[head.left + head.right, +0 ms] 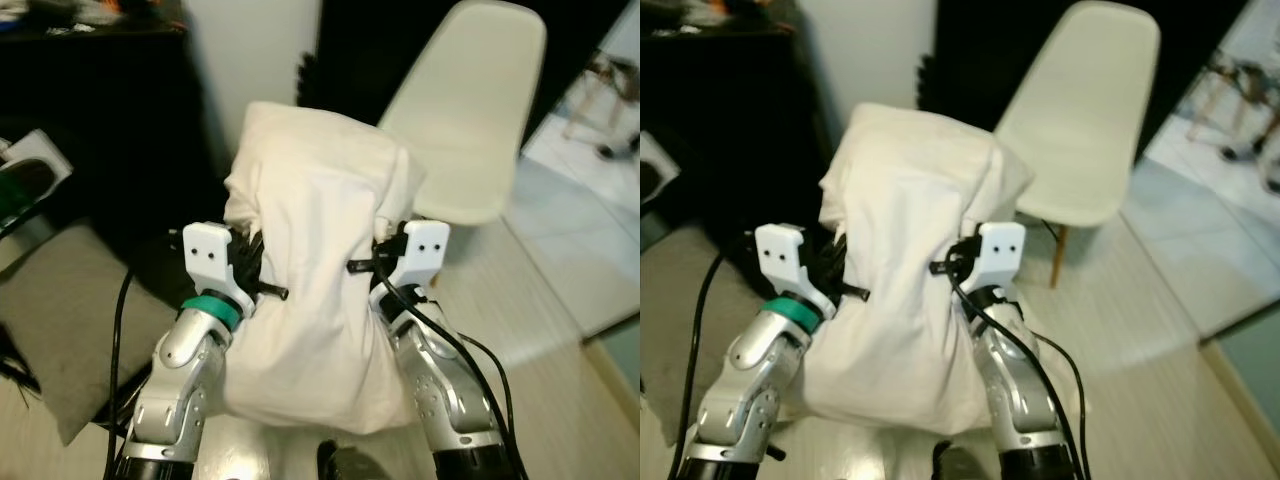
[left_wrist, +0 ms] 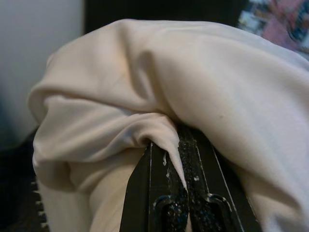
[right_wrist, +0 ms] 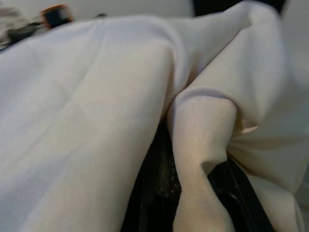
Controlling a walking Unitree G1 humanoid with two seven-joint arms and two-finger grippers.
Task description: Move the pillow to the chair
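pillow [image 1: 315,270] between both arms, chair [image 1: 462,110] behind (right)

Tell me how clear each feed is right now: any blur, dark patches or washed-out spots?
Left and right eye views: soft overall, pillow a bit washed out, chair pale against a near-black background. Left wrist view: sharp on the left gripper pinching fabric, blurred behind. Right wrist view: soft close-up, right gripper in shadow under folds.

Soft indoor light — dark backdrop, edges blurred (wrist views softest).

Cream pillow [image 1: 315,270]; off-white chair [image 1: 462,110]; grey cushion [image 1: 70,310]; black cabinet [image 1: 95,110].
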